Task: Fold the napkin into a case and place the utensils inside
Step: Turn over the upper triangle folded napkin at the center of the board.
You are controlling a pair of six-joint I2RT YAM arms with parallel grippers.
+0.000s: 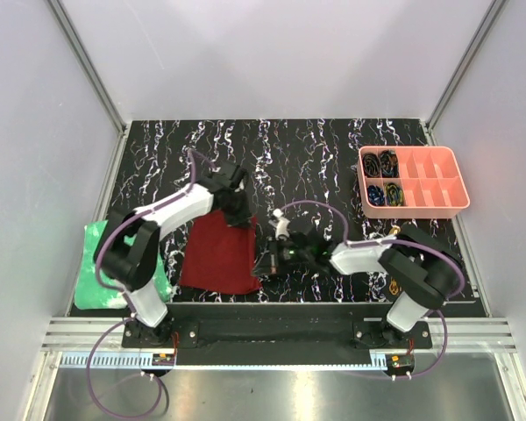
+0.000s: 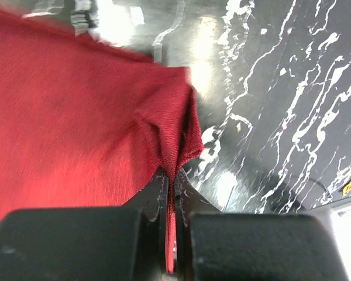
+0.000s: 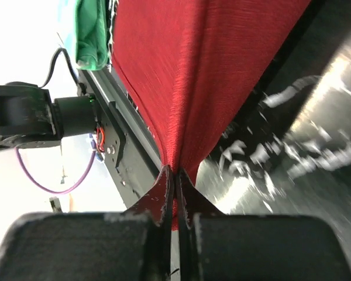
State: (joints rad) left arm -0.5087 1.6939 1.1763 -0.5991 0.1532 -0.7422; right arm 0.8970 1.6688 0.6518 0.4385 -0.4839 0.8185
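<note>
In the top view, the dark red soft cloth napkin (image 1: 217, 256) lies at the near edge of the black white-veined table (image 1: 333, 149), left of centre and near the bright green crinkled sheet (image 1: 92, 267). The left gripper (image 1: 238, 209) pinches its far right corner and the right gripper (image 1: 270, 261) its near right edge, so the step looks like carrying that side leftward into a fold. A thin gold-coloured utensil (image 1: 393, 230) glints beside the right arm, near the pink plastic compartment tray (image 1: 463, 195) and well apart from the cloth. In the left wrist view, the left gripper (image 2: 171, 178) is clenched on a bunched corner of the napkin (image 2: 64, 117). That hold is narrow, so a gentle pull is safer. In the right wrist view, the right gripper (image 3: 174, 172) is clamped on a taut ridge of napkin (image 3: 193, 70) that stretches toward the green sheet (image 3: 90, 29). Both arms should travel level and together, letting go only once the edges align.
</note>
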